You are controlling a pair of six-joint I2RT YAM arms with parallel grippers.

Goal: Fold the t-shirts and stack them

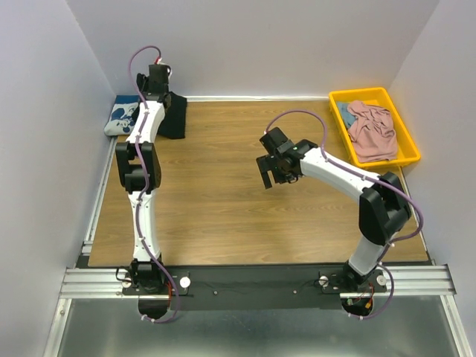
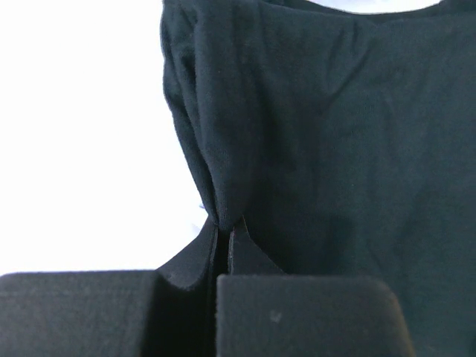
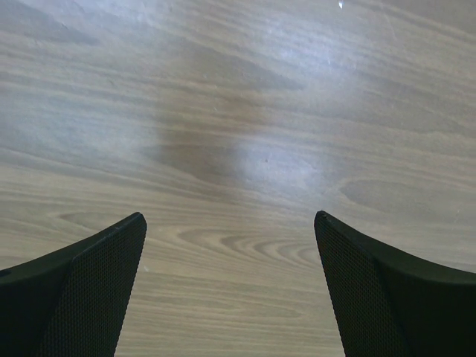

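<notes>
My left gripper [image 1: 158, 83] is at the far left corner of the table, shut on the black t-shirt [image 1: 174, 115], which hangs down from it as a folded bundle. In the left wrist view the closed fingertips [image 2: 223, 227] pinch a fold of the black cloth [image 2: 327, 149]. The white and blue t-shirt with the blue mouse print [image 1: 123, 115] lies folded just left of it against the wall. The pink t-shirt [image 1: 372, 130] lies crumpled in the yellow bin [image 1: 410, 145]. My right gripper [image 1: 269, 177] is open and empty above the bare wood; the right wrist view shows it [image 3: 230, 223] spread wide.
The yellow bin stands at the far right corner, with a bit of blue cloth [image 1: 344, 113] under the pink shirt. White walls close in the left, back and right sides. The wooden tabletop [image 1: 223, 201] lies between the arms.
</notes>
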